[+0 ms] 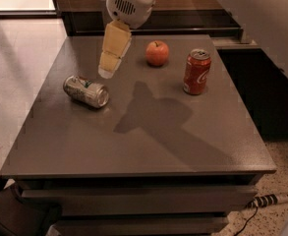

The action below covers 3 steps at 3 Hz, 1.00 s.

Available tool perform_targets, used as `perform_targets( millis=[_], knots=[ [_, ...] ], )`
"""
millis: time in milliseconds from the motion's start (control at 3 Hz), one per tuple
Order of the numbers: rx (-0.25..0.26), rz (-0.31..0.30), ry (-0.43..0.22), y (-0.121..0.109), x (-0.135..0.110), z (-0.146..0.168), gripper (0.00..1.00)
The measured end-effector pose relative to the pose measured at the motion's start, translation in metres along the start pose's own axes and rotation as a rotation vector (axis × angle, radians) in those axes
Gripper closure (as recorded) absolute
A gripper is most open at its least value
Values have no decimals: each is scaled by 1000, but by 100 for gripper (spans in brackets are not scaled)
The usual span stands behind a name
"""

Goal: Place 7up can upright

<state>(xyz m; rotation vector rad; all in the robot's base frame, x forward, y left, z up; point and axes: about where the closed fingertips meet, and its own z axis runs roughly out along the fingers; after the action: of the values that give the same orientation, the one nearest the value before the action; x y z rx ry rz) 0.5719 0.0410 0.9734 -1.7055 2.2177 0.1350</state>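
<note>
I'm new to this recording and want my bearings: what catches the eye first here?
The pale yellow gripper hangs over the left half of the grey table, just above and behind a silvery-grey aluminium drink can with green markings that lies on its side. Further right, a red cola can stands upright, with a red-orange apple behind it to the left.
</note>
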Motion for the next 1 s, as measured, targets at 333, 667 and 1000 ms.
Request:
perform_targets(
  millis=[333,667,1000],
  knots=[
    [1,1,-1,0,0,0,0],
    [6,13,58,-5,-11,9,0],
    [27,44,140,-24,-41,35,0]
  ],
)
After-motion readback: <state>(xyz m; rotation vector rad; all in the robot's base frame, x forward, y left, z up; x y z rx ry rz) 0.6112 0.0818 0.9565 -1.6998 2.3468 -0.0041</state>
